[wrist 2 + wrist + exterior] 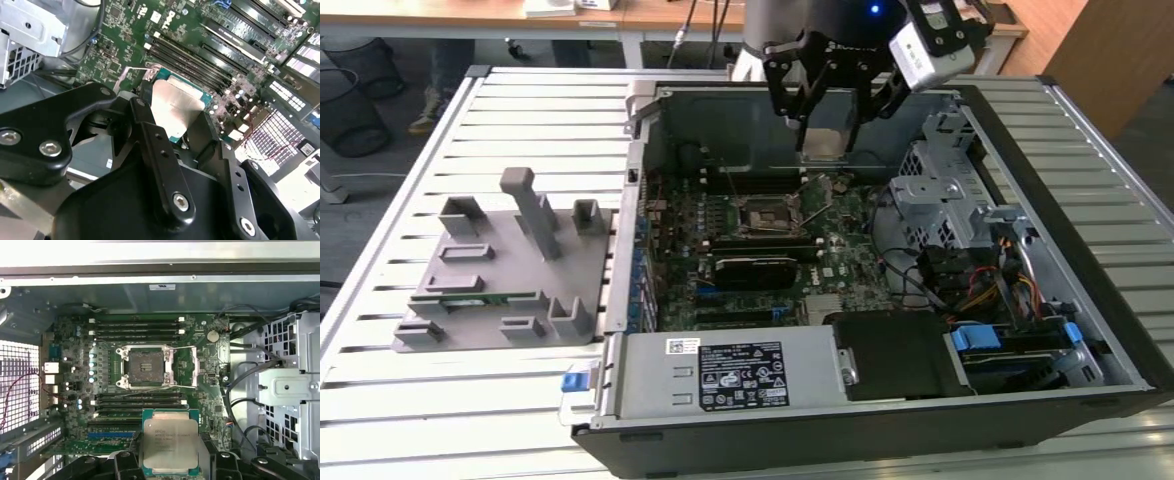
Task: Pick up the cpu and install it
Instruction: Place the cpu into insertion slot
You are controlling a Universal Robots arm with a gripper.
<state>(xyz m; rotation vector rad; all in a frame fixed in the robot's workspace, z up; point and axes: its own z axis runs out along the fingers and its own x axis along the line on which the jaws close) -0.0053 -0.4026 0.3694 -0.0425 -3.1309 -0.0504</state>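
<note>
Gripper of black metal [830,130] grasps the small square silvery-grey cpu [170,444], held above the green motherboard [107,371], apart from its silver-framed square socket [145,367].

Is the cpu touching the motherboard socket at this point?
Apart. In the first wrist view the socket lies open and empty, while the cpu sits gripped in the gripper, clear of it.

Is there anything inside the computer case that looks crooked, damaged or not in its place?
Nothing stands out. The claw holds the cpu by its edges, above the board and squared to it. The socket is open and empty, with no visible damage.
</note>
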